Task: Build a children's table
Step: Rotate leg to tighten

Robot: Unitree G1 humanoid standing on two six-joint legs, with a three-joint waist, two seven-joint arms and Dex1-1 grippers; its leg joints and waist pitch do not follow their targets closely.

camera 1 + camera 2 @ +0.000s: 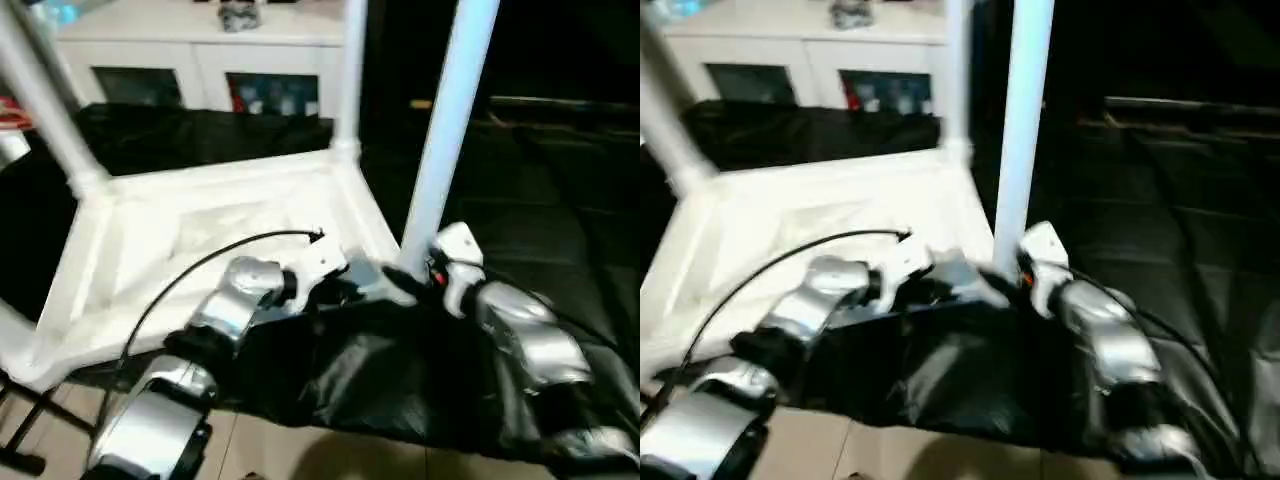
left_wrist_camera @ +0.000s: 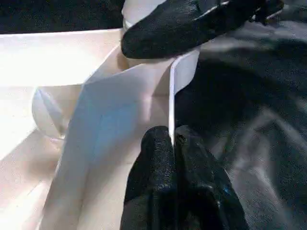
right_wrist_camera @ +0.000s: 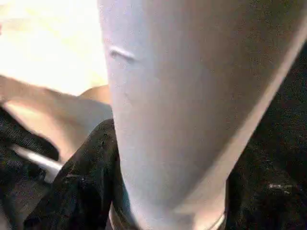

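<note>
The children's table lies upside down, its white top (image 1: pixel 200 240) resting on black cloth with the raised rim (image 2: pixel 184 72) upward. Four white legs stand in corner sockets: far left (image 1: pixel 45 100), far right (image 1: pixel 350 70), near left and near right (image 1: pixel 450 130). My left gripper (image 2: pixel 172 139) is shut on the thin rim beside the near right corner. Just to its right, my right gripper (image 3: pixel 168 191) is closed around the base of the near right leg (image 3: pixel 168 96), one black finger (image 3: pixel 81 187) on each side. In the left wrist view, a right finger (image 2: pixel 192 24) shows beyond the rim.
A white cabinet (image 1: pixel 200 50) with shelf openings stands behind the table. Black cloth (image 1: pixel 400 380) covers the surface under and in front of the top. A dark couch-like surface (image 1: pixel 560 200) lies to the right. Pale floor (image 1: pixel 280 450) shows below the cloth's front edge.
</note>
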